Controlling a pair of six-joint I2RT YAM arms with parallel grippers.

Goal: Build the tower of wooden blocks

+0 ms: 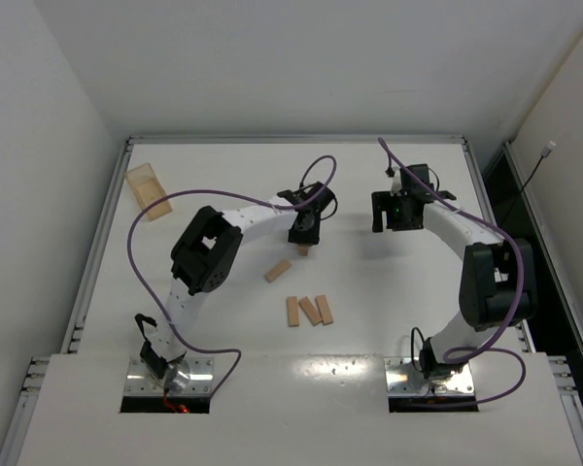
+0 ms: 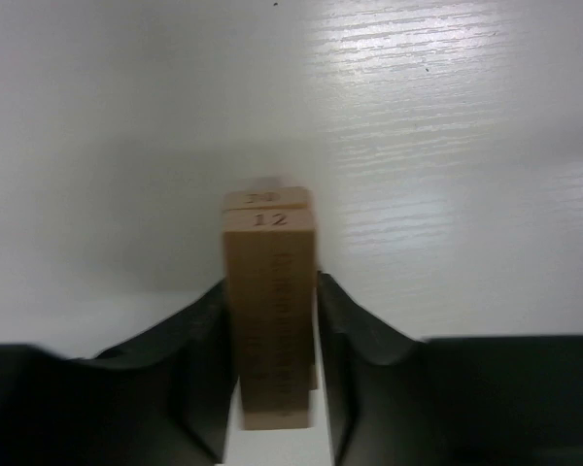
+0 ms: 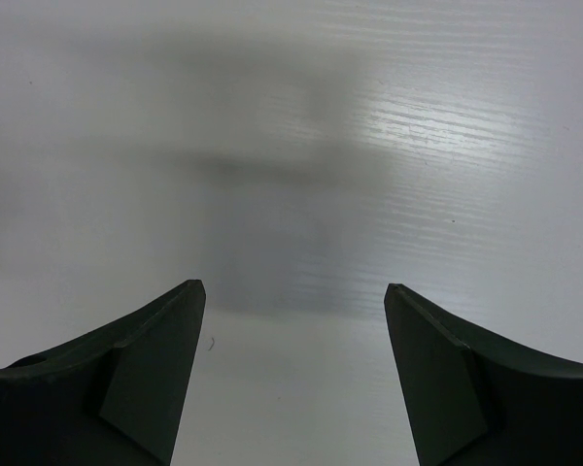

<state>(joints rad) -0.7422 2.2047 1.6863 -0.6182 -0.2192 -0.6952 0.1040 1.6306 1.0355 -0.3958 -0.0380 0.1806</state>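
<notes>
Three wood blocks are laid side by side near the table's near edge, a fourth block just beyond them. Around mid-table the left gripper is closed against both sides of a numbered block, while farther right the right gripper is held wide open, empty.

Light tan wood blocks on a white table with thin faint lines, dark 12 printed on one tan block, see-through yellow-orange box far left, white and black arms, purple cables, black left gripper and right gripper
</notes>
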